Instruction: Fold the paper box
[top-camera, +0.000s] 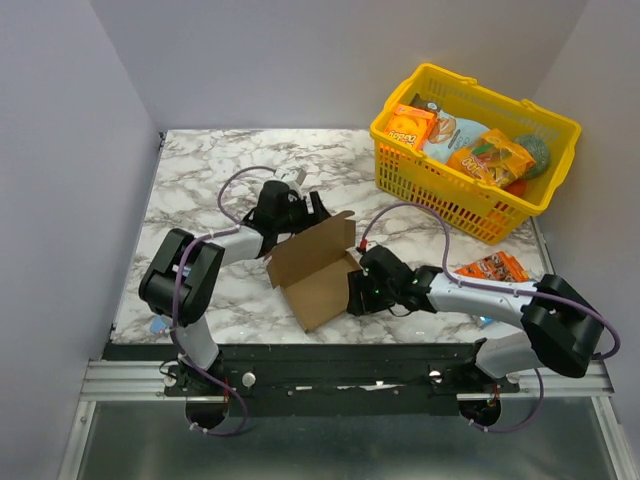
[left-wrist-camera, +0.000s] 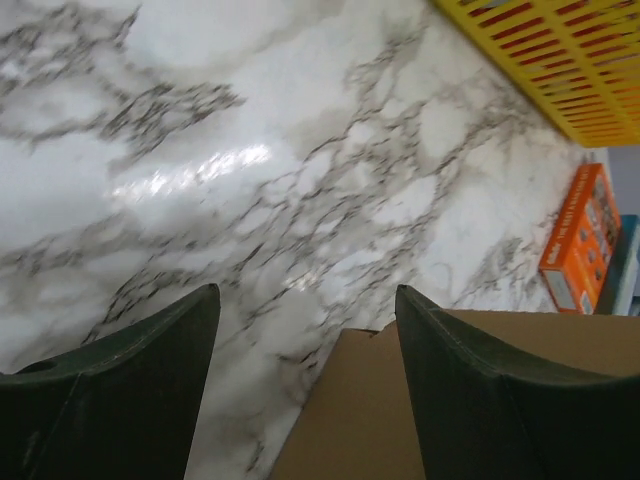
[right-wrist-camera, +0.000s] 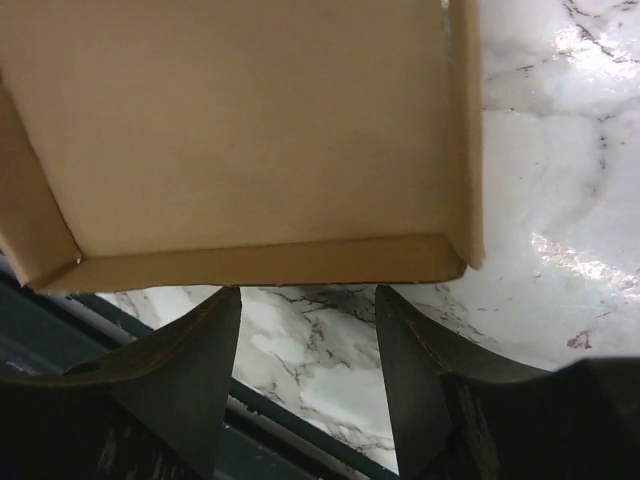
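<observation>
Marble table: holds all items; both arms are mounted at its near edge.

Yellow basket: far right corner, well apart from the work area, filled with snack packs.

Paper box: centre of the table between the two arms, partly formed, with low walls up and one large flap raised at the far side. That flap stands directly in front of the left gripper. The near right wall faces the right gripper.

Left gripper: jaws apart, the flap's edge showing low between the fingers, not pinched.

Right gripper: jaws apart, tips just short of the box wall, with only tabletop between them.

Orange snack box: lies flat on the table just beside the right forearm, clear of the paper box.
</observation>
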